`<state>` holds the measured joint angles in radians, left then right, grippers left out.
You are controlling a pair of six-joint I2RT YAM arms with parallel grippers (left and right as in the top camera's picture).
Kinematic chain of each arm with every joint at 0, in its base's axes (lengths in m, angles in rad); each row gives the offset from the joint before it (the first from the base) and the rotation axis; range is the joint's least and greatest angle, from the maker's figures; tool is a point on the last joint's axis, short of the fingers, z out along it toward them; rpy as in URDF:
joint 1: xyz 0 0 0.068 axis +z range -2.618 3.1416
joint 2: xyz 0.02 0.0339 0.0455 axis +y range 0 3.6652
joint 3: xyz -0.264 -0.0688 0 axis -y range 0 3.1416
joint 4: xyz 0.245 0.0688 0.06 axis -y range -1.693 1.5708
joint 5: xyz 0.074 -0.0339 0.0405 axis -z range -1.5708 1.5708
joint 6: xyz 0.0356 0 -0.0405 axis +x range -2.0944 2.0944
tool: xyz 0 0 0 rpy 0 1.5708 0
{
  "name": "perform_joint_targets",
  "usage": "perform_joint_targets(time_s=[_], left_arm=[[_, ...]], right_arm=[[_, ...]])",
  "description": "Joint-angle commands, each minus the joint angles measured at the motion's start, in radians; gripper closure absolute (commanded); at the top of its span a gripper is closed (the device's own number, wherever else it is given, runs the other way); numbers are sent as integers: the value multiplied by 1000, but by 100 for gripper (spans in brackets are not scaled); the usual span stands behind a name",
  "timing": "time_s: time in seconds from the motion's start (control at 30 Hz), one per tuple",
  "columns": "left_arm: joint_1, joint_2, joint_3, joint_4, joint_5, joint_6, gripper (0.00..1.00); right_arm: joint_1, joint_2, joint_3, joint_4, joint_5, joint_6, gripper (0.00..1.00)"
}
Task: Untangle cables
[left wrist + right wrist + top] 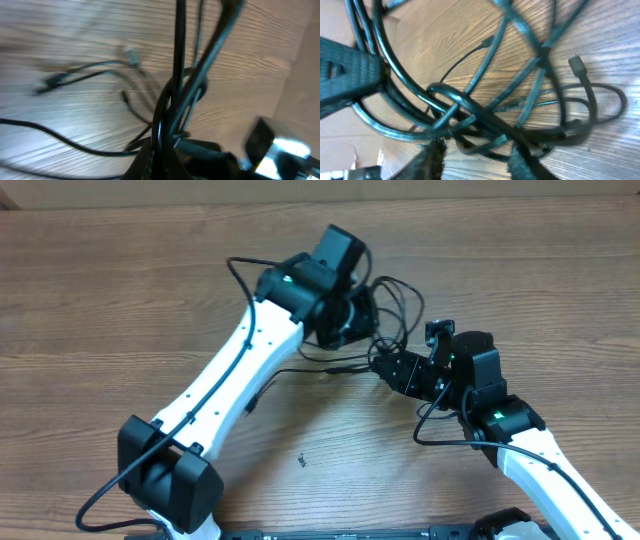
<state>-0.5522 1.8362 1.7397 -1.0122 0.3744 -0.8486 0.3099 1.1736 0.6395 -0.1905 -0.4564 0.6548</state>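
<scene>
Cables [465, 107] crowd the right wrist lens: glossy black loops crossing over one another, with a small plug end at 2 o'clock. Right gripper [477, 155] enters from 6 o'clock, its two dark fingers [436, 159] standing partly apart with strands lying across the gap; whether they grip any strand cannot be told. In the left wrist view, the left gripper [160, 155] is closed on a bunch of strands that rise taut toward 12 o'clock, while slack ends trail on the wooden table [75, 30] toward 9 o'clock. Overhead, the left arm [230, 370] reaches from its base at 7 o'clock up to the centre, wrist bent down over the tangle. The right arm [540, 460] extends from 5 o'clock, low and pointing toward 10 o'clock at the same knot.
</scene>
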Motion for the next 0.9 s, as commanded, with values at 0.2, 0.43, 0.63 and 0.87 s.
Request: perform_joint_targets(time_s=[0.2, 0.43, 0.63, 0.87], left_arm=[[118, -25, 2, -92, 131, 113, 96], [13, -25, 2, -27, 90, 61, 96], [27, -25, 2, 13, 80, 50, 96], [48, -25, 2, 37, 64, -13, 96]], right_arm=[[2, -37, 8, 60, 7, -39, 37], [7, -37, 8, 76, -16, -58, 41], [7, -37, 8, 76, -43, -58, 52], [10, -37, 8, 69, -45, -63, 52]])
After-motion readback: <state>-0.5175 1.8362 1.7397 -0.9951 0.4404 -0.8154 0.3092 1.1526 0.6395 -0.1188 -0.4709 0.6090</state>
